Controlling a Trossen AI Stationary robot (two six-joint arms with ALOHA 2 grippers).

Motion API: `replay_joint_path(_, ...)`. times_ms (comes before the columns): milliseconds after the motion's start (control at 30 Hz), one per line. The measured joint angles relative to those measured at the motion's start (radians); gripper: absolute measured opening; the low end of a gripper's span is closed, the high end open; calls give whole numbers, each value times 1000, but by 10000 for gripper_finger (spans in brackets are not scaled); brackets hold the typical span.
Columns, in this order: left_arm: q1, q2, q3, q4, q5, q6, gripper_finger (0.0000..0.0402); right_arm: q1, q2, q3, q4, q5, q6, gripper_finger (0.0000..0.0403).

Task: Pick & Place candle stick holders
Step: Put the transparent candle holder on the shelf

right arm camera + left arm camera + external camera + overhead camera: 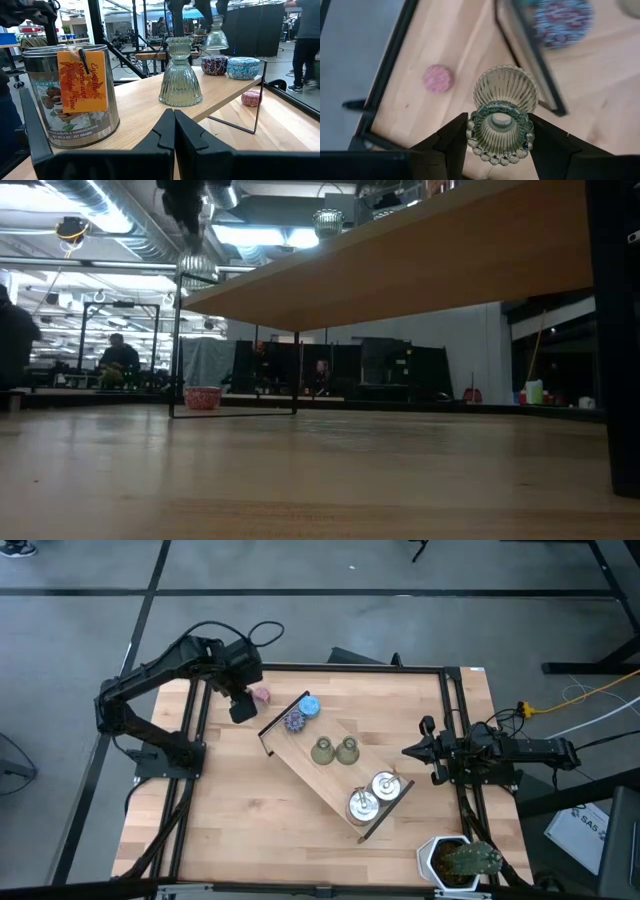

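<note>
Two glass holders and four tins on smooth wooden board [300,755], mid-tabletop; pink patterned tin [262,695] apart near far-left corner. Left pincer [499,131] clenched on ribbed olive glass bell holder [504,107], aloft off board's far end. Lower upright onto bare planks. Right pincer [174,131] closed, idle, right edge.

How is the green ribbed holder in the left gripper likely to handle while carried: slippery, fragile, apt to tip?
The left gripper clamps the green holder on its narrow beaded collar, so it may swing or slip. It looks like ribbed glass, probably smooth and breakable. Its wide bell base should stand steadily once set down.
</note>
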Motion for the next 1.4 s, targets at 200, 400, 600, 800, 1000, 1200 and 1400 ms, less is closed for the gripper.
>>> replay_joint_path(200,-135,0,21,4,10,3,176,0,0,0,0,0,0,1)
replay_joint_path(400,-260,0,22,14,10,-2,176,0,0,0,0,0,0,1)
replay_joint_path(600,-357,15,22,48,26,-13,176,0,0,0,0,0,0,1)
replay_joint_path(800,-418,70,88,55,62,-29,176,0,0,0,0,0,0,1)
replay_joint_path(1000,-463,148,182,65,61,-25,176,0,0,0,0,0,0,1)
replay_joint_path(1200,-500,204,221,78,62,-5,176,0,0,0,0,0,0,1)
replay_joint_path(1400,-528,237,222,124,61,5,176,0,0,0,0,0,0,1)
